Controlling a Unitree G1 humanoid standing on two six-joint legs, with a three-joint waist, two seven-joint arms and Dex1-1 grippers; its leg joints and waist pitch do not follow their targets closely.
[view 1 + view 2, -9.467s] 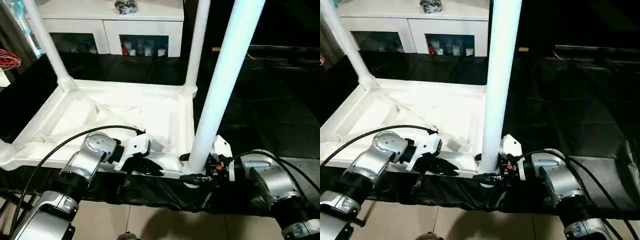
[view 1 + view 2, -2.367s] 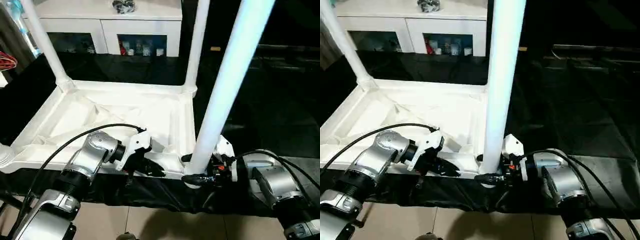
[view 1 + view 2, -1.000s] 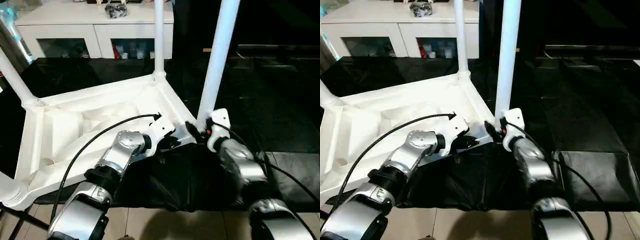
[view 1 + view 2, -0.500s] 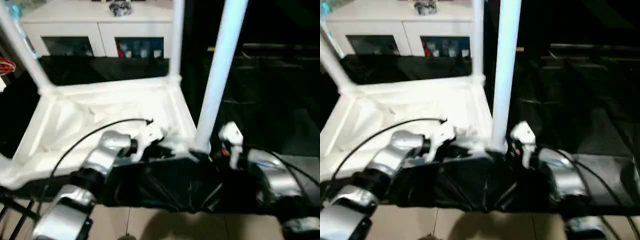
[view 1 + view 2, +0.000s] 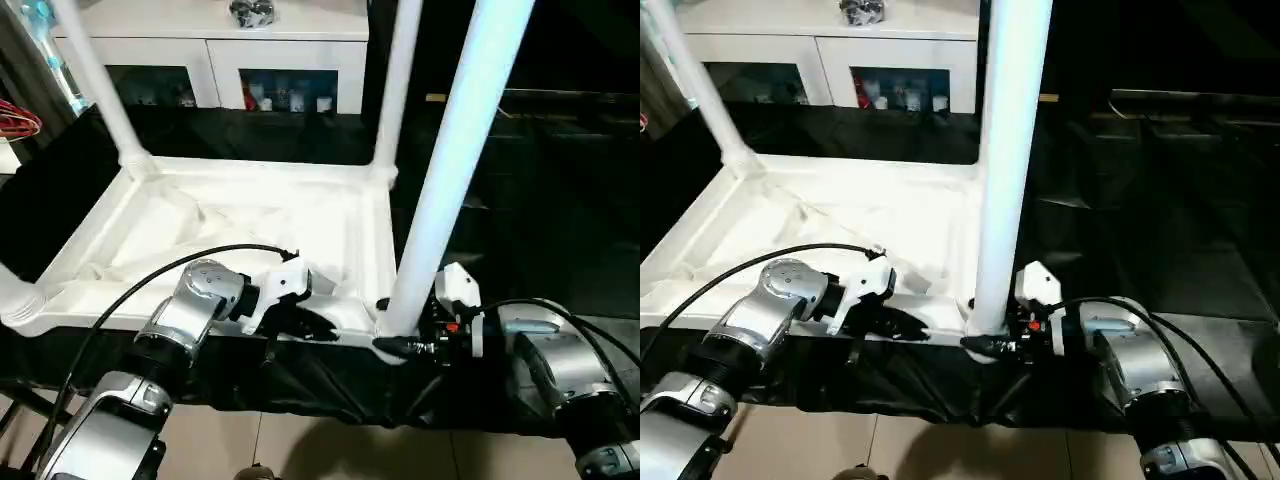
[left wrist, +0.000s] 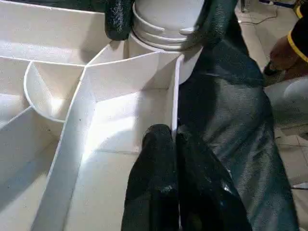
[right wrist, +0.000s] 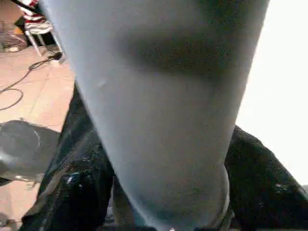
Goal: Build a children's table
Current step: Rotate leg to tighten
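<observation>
The white tabletop (image 5: 250, 215) lies upside down on a black cloth, ribbed underside up. Its legs stand upright in the corner sockets: the near right leg (image 5: 450, 170), the far right leg (image 5: 397, 90), the far left leg (image 5: 100, 85) and the near left one (image 5: 15, 295) at the picture's edge. My left gripper (image 5: 320, 325) is shut on the tabletop's front rim wall (image 6: 175, 96), close to the near right corner. My right gripper (image 5: 395, 338) clasps the flared base of the near right leg, one black finger (image 7: 72, 192) on each side of it.
A white cabinet (image 5: 210, 50) with glass doors stands behind the tabletop. The black cloth (image 5: 330, 385) hangs over the front edge, with pale floor tiles (image 5: 300, 445) below. Dark ground (image 5: 560, 200) spreads to the right. A red object (image 5: 15, 118) sits at the far left.
A second ago the tabletop was turned, its near right corner pushed away from me. Now it sits square to the cabinet again, and both arms have drawn back with that corner.
</observation>
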